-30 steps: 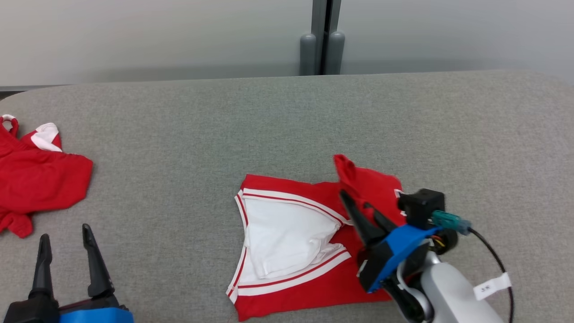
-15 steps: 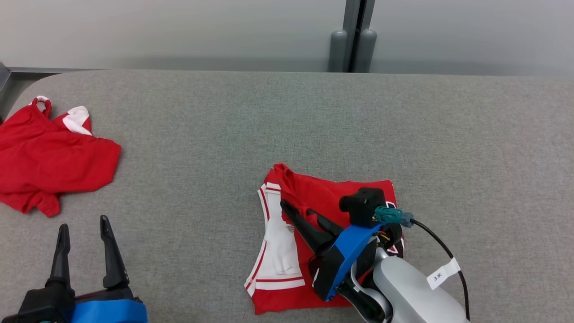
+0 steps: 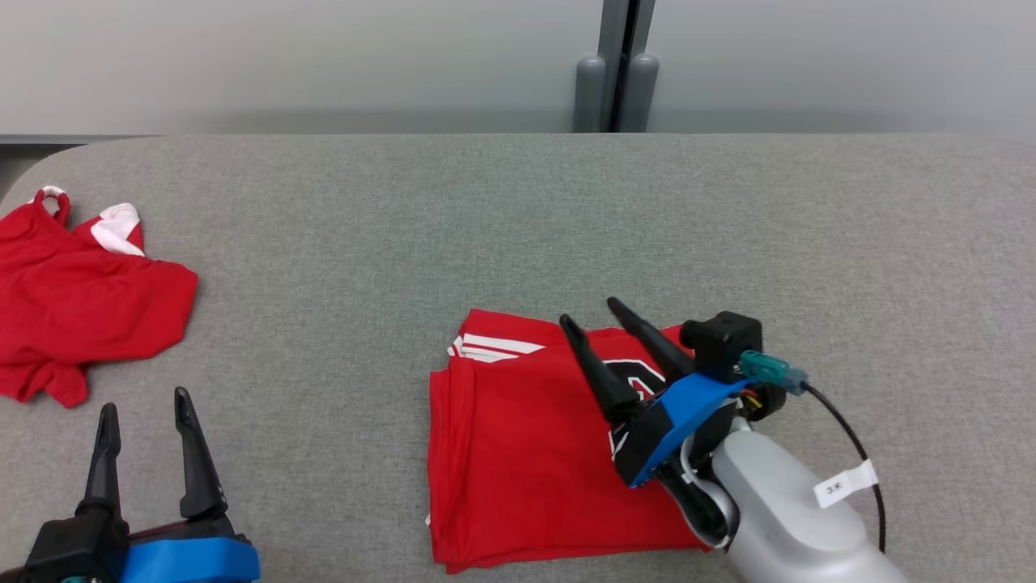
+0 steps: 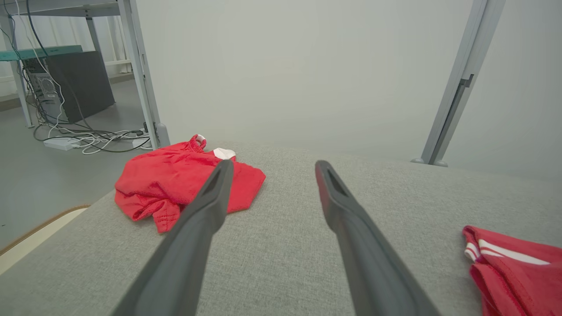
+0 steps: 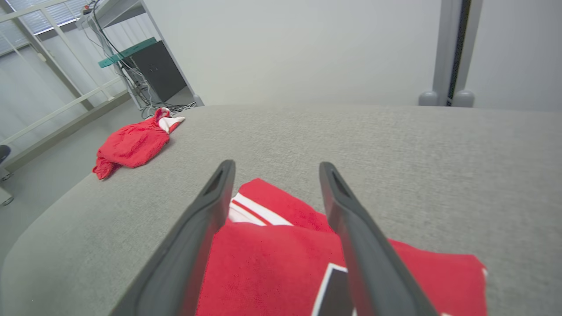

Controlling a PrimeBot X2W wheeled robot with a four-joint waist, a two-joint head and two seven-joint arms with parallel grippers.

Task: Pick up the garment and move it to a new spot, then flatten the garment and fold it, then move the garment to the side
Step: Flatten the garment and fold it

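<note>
Left gripper (image 3: pixel 144 401) is resting nearest, fingers apart, holding nothing. Right gripper (image 3: pixel 590 312) is hanging with fingers spread over the folded red garment (image 3: pixel 518 453), which is lying mid-worktop (image 3: pixel 728 227) near the front edge. Crumpled red cloth (image 3: pixel 81 300) is sitting at the left edge, with bare grey surface stretching beyond.

red garment (image 3: pixel 526 453) lies folded flat on grey table (image 3: pixel 486 227).
</note>
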